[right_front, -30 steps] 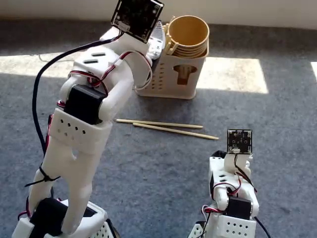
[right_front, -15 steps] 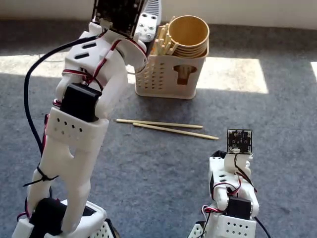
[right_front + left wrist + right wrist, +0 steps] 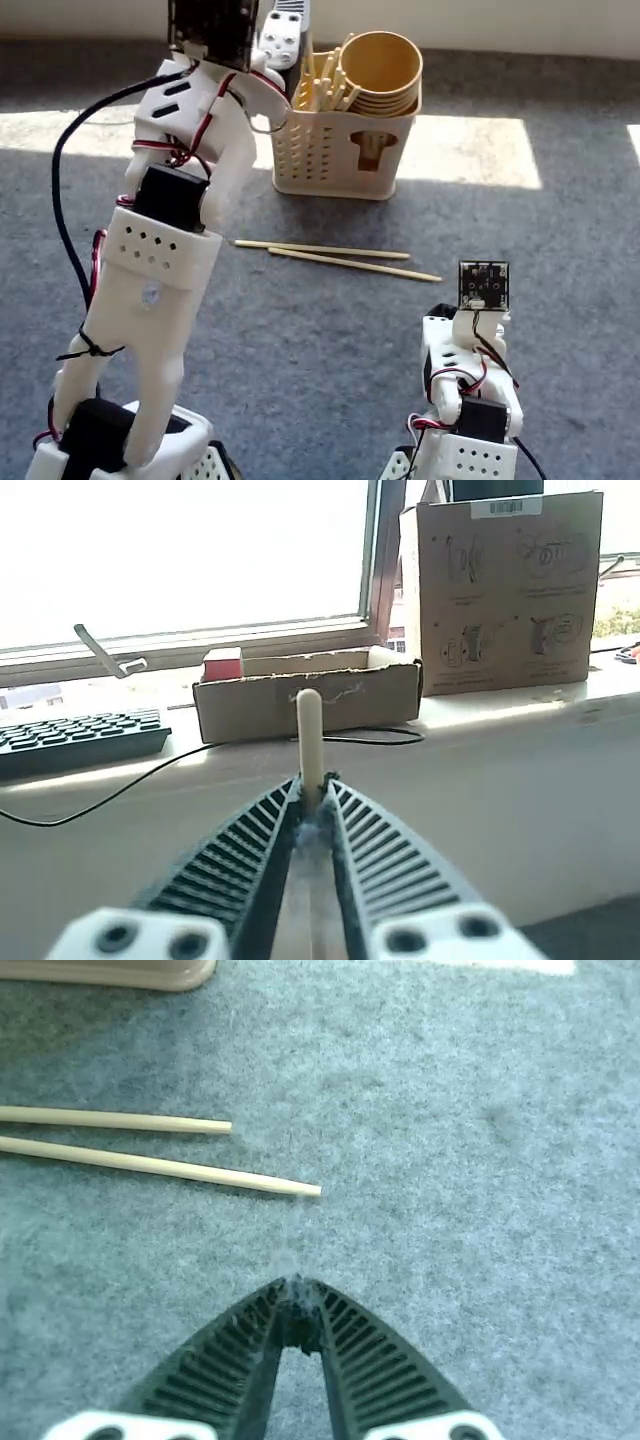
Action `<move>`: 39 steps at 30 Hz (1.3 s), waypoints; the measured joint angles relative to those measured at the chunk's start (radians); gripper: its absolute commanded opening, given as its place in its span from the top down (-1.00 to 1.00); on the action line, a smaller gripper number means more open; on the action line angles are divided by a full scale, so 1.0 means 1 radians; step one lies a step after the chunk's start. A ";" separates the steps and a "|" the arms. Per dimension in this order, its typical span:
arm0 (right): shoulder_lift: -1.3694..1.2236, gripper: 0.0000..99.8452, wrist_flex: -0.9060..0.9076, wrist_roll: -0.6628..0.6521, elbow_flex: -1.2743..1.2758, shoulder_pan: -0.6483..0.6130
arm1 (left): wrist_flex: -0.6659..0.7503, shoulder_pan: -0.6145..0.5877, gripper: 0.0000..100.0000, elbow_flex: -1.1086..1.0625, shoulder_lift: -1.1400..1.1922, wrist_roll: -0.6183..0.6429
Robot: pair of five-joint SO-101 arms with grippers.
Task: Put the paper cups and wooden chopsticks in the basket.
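Wooden sticks define the step. In the high view the left hand [image 3: 284, 22] is raised at the far left corner of the basket [image 3: 345, 150]. The basket already carries the stacked paper cups [image 3: 380, 65] and a bundle of chopsticks [image 3: 325, 82]. 2 loose chopsticks [image 3: 335, 256] lie on the grey tabletop [image 3: 560, 260], between the basket and the folded right arm [image 3: 468, 385]. I judge this to be the delivery of 1 more stick, with those 2 left to fetch.

In the left wrist view, the left hand [image 3: 312, 798] has its jaws pressed shut on a held chopstick [image 3: 309, 735]. Its pale end stands out past the tips toward a sill with a cardboard box [image 3: 305, 695]. The next move likely calls for bringing that stick over the basket's opening, then parting the jaws.

In the right wrist view, the right hand [image 3: 297, 1305] is closed on nothing. It sits over the tabletop, near the right-hand ends of the loose pair.
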State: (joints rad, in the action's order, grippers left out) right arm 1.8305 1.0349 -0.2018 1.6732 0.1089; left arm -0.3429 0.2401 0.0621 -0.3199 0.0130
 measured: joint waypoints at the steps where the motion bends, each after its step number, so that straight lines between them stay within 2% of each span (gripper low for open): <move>1: 0.000 0.99 0.000 0.000 0.000 0.000 | 0.000 -0.012 0.99 0.000 0.000 0.025; 5: 0.000 0.99 0.000 0.000 0.000 0.000 | 0.003 -0.041 0.99 0.002 0.015 0.077; 14: 0.000 0.99 0.000 0.000 0.000 0.000 | 0.006 -0.040 0.99 0.002 0.169 0.084; 20: 0.000 0.99 0.000 0.000 0.000 0.000 | -0.002 -0.038 0.79 0.002 0.232 0.084; 27: 0.000 0.99 0.000 0.000 0.000 0.000 | -0.252 -0.040 0.77 0.018 0.229 0.084; 35: 0.000 0.99 0.000 0.000 0.000 0.005 | -0.459 -0.015 0.77 0.021 0.098 0.083; 39: 0.000 0.99 0.000 0.000 0.000 0.066 | -0.562 0.029 0.77 0.021 0.052 0.038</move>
State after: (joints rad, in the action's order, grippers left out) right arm 1.8305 1.0349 -0.2018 1.6732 0.1749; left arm -0.9045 0.2693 0.0836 -0.2677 0.0514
